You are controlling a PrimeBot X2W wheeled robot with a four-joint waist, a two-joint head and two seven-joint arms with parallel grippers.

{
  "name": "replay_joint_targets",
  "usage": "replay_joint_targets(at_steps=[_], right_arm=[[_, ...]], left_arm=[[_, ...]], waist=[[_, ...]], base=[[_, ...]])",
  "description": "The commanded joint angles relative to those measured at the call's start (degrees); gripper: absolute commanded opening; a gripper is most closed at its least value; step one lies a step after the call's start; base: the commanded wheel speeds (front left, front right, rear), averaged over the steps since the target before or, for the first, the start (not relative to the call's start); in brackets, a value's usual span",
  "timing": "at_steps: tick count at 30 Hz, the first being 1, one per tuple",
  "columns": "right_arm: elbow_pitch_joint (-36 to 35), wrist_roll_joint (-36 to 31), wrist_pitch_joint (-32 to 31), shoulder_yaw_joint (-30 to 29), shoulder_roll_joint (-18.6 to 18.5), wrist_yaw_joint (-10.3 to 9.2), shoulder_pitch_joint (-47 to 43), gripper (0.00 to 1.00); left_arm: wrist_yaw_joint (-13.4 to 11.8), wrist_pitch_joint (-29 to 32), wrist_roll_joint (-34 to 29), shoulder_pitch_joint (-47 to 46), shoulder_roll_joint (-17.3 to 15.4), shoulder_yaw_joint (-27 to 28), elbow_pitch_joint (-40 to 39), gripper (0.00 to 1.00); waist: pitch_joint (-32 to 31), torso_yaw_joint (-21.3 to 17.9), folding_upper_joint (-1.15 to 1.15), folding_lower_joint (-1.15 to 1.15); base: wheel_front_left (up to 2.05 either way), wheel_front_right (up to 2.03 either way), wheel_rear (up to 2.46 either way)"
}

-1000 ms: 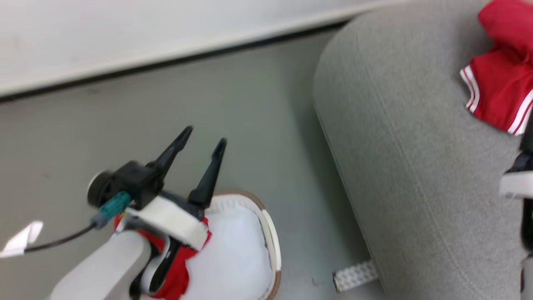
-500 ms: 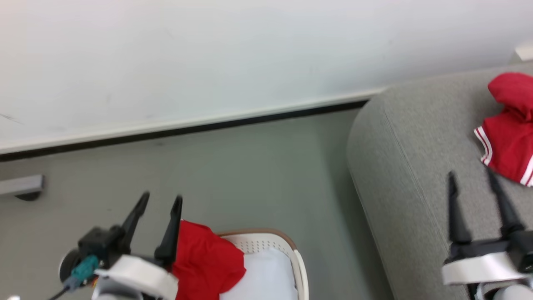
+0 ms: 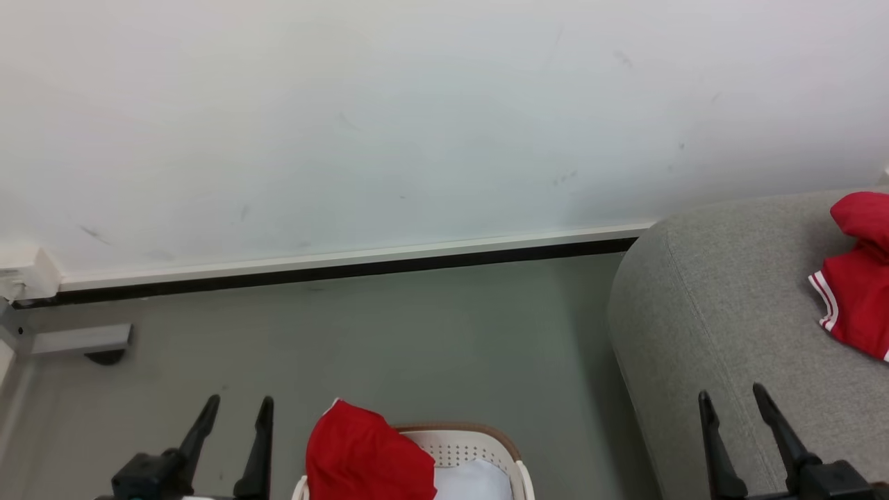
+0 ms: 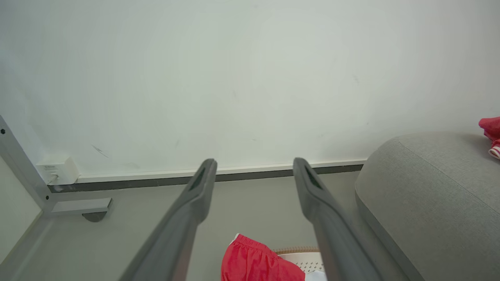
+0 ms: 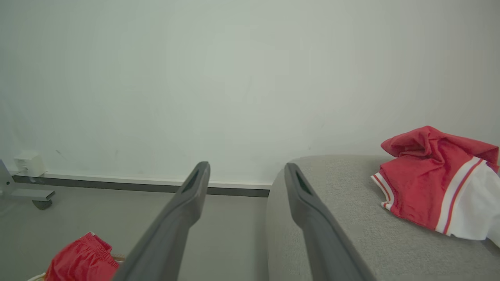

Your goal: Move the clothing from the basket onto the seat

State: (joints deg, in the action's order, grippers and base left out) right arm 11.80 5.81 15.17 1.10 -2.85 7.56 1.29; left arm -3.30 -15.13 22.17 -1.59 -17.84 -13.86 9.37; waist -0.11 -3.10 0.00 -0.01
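Your left end effector [image 3: 240, 401] is at the lower left of the head view. Its two dark fingers are spread and nothing is between them. In the left wrist view you can see the floor [image 3: 417, 333] and the dark skirting [image 3: 347, 264] through that gap.

Your right end effector [image 3: 731, 392] is at the lower right, over the near left part of the sofa [image 3: 722, 326]. It is likewise released, with its fingers parted and nothing held.

The basket [image 3: 486, 436] stands on the floor between the two end effectors, left of the sofa and not touching it. You see only its far end, a brown rim over a perforated white wall. One red garment [image 3: 368, 455] is heaped at the basket's left side, rising above the rim and hanging over it. A white pad [image 3: 476, 482] lies inside the basket, just right of that garment. The left end effector is near the garment but clear of it.

A second piece, the striped garment [image 3: 858, 298], lies crumpled on top of the sofa at the right edge of the head view. It is red with white stripes along its hem. The right wrist view also shows a white panel on it, crossed by a red stripe. The right end effector is well apart from it.

At the far left, a grey metal foot [image 3: 80, 339] rests on the floor against the wall [image 3: 417, 125], with a small white box [image 4: 58, 169] just above the skirting.
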Motion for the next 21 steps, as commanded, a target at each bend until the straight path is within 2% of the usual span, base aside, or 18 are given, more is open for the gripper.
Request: replay_joint_targets(at_steps=[1,10,21], right_arm=[[0.8,0.7,0.0,0.3,-0.1,-0.15,-1.2,1.00],[1.9,1.8,0.0,0.6,-0.1,-0.15,-2.7,1.00],[1.5,1.7,0.0,0.5,-0.1,-0.15,-1.6,1.00]], left_arm=[[1.1,0.0,-1.4,1.2,0.8,1.4,0.6,1.00],[5.8,0.0,-6.0,3.3,4.9,7.1,2.5,1.00],[8.7,0.0,-9.7,2.6,7.3,10.7,3.8,1.00]], waist=[[-0.5,0.1,0.00,0.01],[-1.5,0.2,0.00,0.01],[-0.9,0.1,0.00,0.01]], base=[[0.00,0.00,0.00],[0.00,0.00,0.00],[0.00,0.00,0.00]])
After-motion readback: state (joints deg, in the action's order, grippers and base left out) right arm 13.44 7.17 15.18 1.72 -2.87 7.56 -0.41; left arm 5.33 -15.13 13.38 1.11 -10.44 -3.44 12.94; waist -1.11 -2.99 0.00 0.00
